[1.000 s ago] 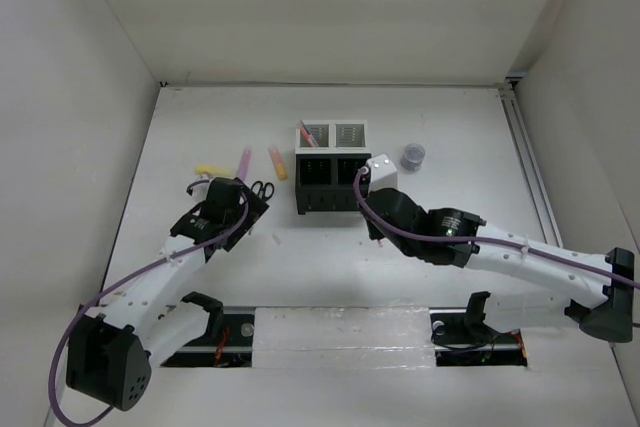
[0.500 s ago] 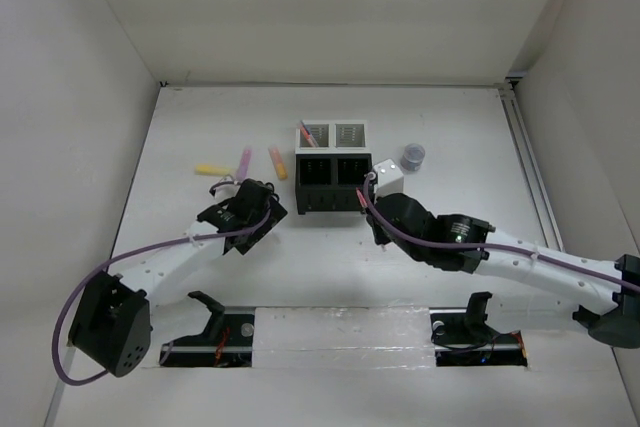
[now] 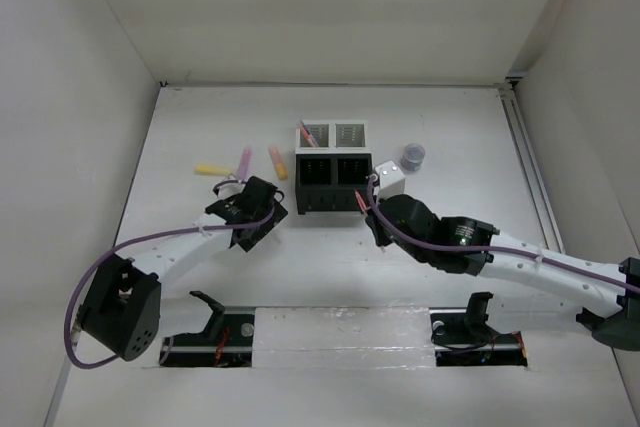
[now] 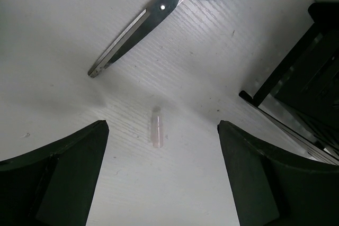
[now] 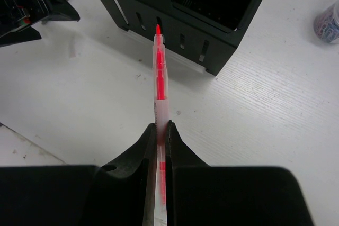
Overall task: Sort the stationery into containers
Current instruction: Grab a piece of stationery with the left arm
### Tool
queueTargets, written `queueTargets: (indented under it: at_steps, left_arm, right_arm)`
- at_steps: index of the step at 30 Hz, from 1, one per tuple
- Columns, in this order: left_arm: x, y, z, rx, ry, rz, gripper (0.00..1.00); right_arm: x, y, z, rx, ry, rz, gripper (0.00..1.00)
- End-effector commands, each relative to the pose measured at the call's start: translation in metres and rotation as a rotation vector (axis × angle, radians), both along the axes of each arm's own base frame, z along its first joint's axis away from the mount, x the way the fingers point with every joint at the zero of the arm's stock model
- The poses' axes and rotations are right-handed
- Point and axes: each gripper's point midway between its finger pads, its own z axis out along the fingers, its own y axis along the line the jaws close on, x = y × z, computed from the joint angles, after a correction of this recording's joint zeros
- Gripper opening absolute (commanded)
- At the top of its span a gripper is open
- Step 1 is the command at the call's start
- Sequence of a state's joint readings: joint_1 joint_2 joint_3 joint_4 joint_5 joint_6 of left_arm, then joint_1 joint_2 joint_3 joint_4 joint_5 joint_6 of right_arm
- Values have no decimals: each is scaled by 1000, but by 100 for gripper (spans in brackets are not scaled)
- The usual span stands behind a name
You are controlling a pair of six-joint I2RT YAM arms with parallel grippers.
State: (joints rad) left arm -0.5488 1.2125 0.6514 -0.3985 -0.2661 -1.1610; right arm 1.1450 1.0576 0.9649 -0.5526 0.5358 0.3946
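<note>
Red pen [image 5: 159, 67] is clamped in the right gripper [image 5: 160, 127], arm stretched high above the table from the right side, tip by the black compartments [image 5: 212, 9]. Left gripper [image 4: 161, 126] is held spread, pointed down, just short of the scissors [image 4: 159, 11].

Overhead view: I get bright, even, diffuse light bounced off the white walls; the table [image 3: 450, 127] reads near white, shadows under the arms are faint and soft, and focus is sharp throughout. Left wrist view: dimmer, with a grey cast; a broad soft shadow at left; the scissors [image 4: 139, 28] blade shows a mild sheen; the left gripper [image 4: 161, 129] fingers [image 4: 63, 173] are near-black, with little detail. Right wrist view: bright; I see the red pen [image 5: 159, 78] crisply; the black compartments [image 5: 212, 9] are underexposed inside; the right gripper [image 5: 160, 126] is dark and featureless.
</note>
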Motion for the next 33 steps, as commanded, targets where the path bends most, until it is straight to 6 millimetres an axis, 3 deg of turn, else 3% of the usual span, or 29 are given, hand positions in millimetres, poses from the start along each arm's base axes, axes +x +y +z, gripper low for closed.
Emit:
queueTargets:
  at_steps: [1, 9, 16, 17, 26, 28, 33]
  left_arm:
    - [9, -2, 6, 4, -23, 1, 81]
    - [3, -15, -8, 40, 40, -47, 74]
    - [3, -14, -13, 61, 63, -35, 74]
    - [2, -13, -15, 66, 71, -35, 70]
    - [-7, -11, -24, 97, 115, -32, 65]
    - [-8, -11, -27, 103, 124, -32, 57]
    - [-13, -9, -33, 115, 157, -36, 55]
  right_arm:
    - [3, 10, 16, 69, -34, 27, 0]
    - [1, 10, 8, 70, -29, 34, 0]
    - [-3, 12, 13, 114, -32, 60, 0]
    - [-4, 10, 12, 115, -32, 60, 0]
    - [-6, 9, 16, 145, -42, 68, 0]
    - [-6, 9, 16, 137, -47, 73, 0]
    - [-6, 10, 18, 145, -51, 74, 0]
